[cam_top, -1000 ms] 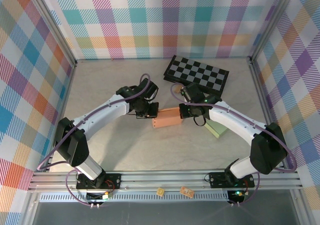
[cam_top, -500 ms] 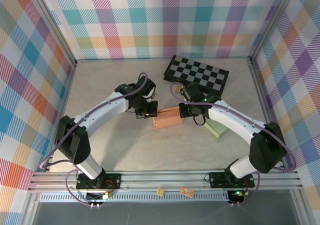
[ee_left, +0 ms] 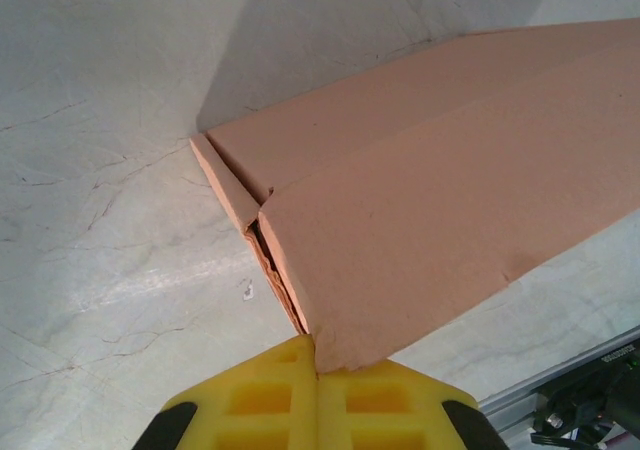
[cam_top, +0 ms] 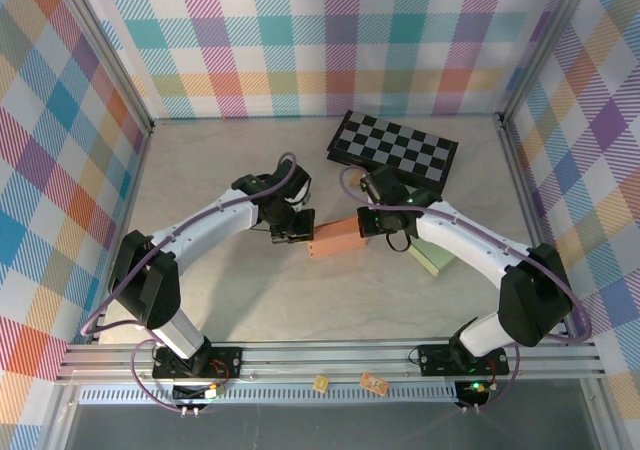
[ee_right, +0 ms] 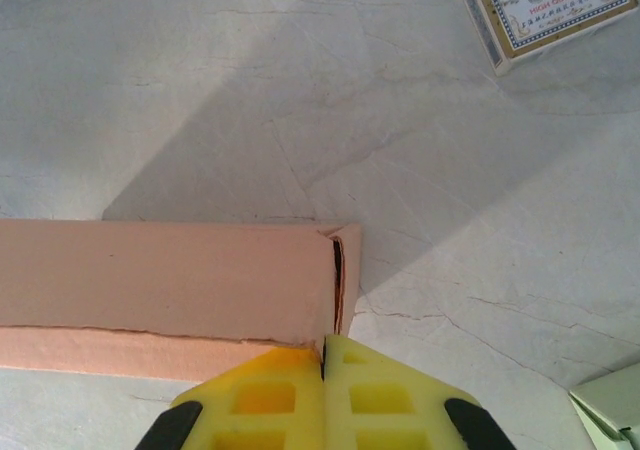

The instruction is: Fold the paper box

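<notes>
Both pincers are closed with nothing between their fingers: the left gripper (ee_left: pixel 318 388) has its yellow fingertips pressed together against the near corner of the paper box (cam_top: pixel 337 237), and the right gripper (ee_right: pixel 323 385) has its own shut tips butted against the opposite end, beside a flap that stands slightly ajar. The box lies on the table (cam_top: pixel 230 170) between the two arms, in front of the checkerboard (cam_top: pixel 395 150), with a pale green box (cam_top: pixel 432 260) just beyond the right arm. Compared with a second ago, the left arm sits slightly lower, its tips still at the left end of the box, and the box looks nudged slightly toward the right arm, which has hardly moved. From the left wrist, the top panel overlaps a narrow side strip, and a dark seam still shows at the corner. This reads as the closing stage: the carton is already formed, and the arms seem to be squeezing it from both ends to seat the end flaps. Because the push comes from closed tips with no grip, the box could slide or swing off line.
</notes>
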Controlling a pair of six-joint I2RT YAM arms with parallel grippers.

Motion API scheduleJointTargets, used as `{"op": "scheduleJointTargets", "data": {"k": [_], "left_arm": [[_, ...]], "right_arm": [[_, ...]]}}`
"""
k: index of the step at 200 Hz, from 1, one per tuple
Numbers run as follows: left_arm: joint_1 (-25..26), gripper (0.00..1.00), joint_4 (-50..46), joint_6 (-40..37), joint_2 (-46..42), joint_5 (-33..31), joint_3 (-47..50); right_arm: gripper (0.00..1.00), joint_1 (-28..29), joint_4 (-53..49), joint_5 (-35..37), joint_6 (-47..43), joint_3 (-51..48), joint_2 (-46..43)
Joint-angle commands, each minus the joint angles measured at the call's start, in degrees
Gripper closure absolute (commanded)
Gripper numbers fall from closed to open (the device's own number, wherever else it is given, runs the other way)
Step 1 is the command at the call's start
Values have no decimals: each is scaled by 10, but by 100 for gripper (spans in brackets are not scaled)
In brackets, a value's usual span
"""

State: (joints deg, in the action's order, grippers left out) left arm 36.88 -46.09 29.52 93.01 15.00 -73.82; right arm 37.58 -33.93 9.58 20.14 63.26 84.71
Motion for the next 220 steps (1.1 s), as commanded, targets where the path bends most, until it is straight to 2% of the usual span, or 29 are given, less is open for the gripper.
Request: {"op": "scheduleJointTargets", "data": {"k": [1,40,65,94,122,138,166,206,220], "left_arm": [[4,96,-4,-6,-5,1,20],[7,96,-8,-8,-8,-9,19],[10,96,-10,-9,-5,-11,17],[12,97,-12,-10,-1,-13,13],[13,97,-14,-11,-1,-13,11],[12,97,-12,-11,1,-11,11],[14,97,-11,-11,4,-11,8],[17,97,-11,-10,6,-8,6],[18,96,-10,-9,6,-8,5]], "right_arm": [[100,6,-17,-9,-2,-23,1],[100,5,-19,-4,-1,-33,-7],[84,5,-30,-4,4,-25,-16],[70,6,-58,-22,26,-7,-30],[53,5,-80,-58,78,0,-63],[47,6,-81,-96,110,6,-78],[42,0,-78,-166,199,21,-80],[34,-52,-56,-272,442,25,-64],[32,-69,-68,-282,509,30,-64]]}}
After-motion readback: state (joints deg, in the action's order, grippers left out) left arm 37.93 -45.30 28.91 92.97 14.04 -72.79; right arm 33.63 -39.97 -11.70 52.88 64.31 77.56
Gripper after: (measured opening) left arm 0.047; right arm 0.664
